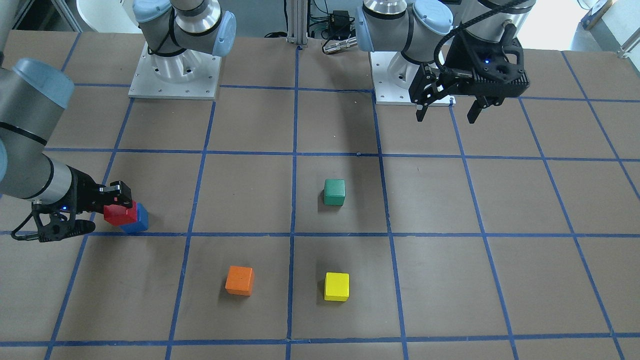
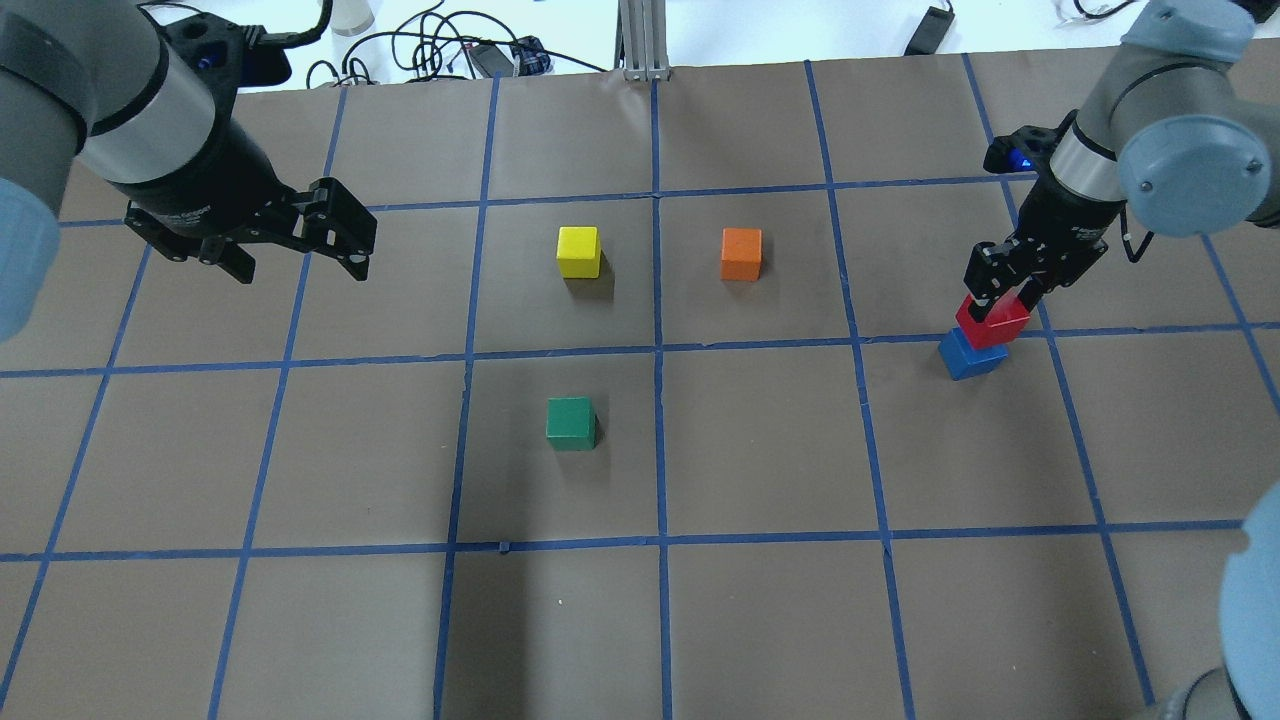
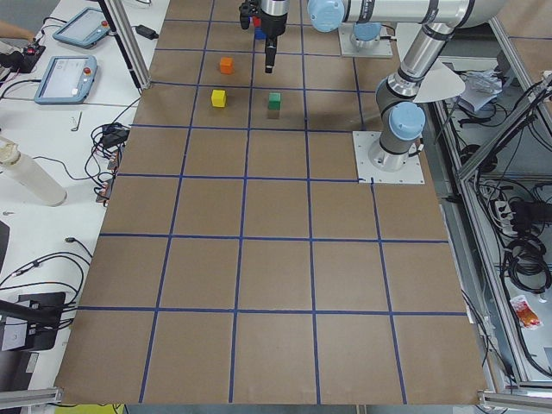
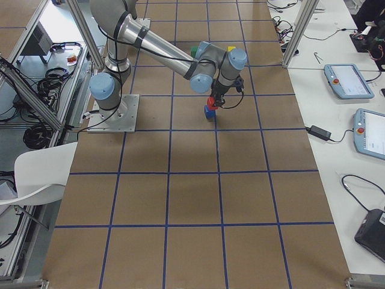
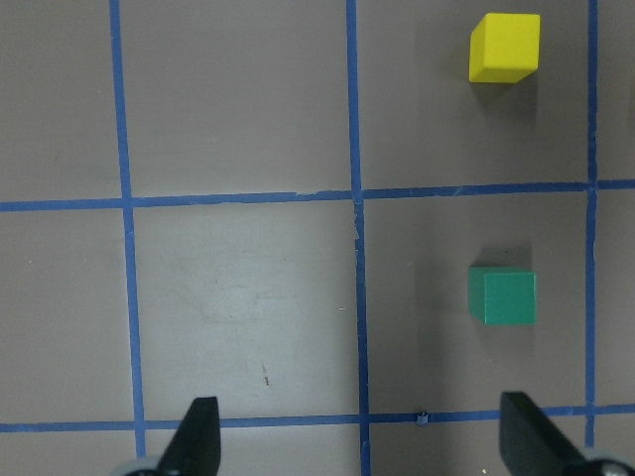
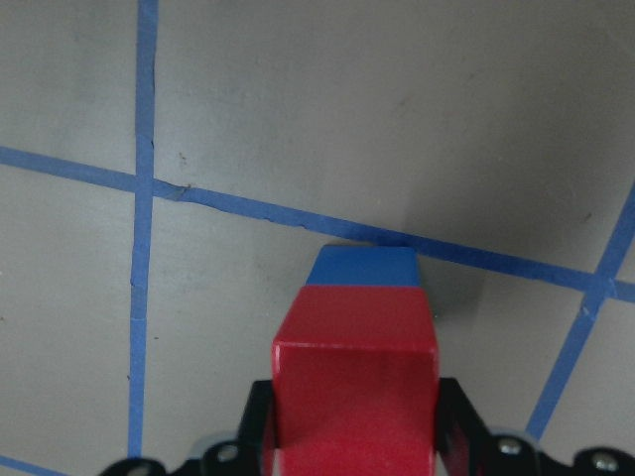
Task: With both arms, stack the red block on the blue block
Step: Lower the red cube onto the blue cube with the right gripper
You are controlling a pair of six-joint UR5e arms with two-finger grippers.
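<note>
The red block is held between the fingers of my right gripper, directly over the blue block, which stands on the table near a blue tape line. In the overhead view the red block overlaps the top of the blue block; I cannot tell if they touch. The right wrist view shows the red block in the jaws with the blue block just under it. My left gripper is open and empty, held above the table near its base.
A green cube, a yellow cube and an orange cube stand apart around the table's middle. The green and yellow cubes show below my left gripper. The arm bases stand at the table's robot side.
</note>
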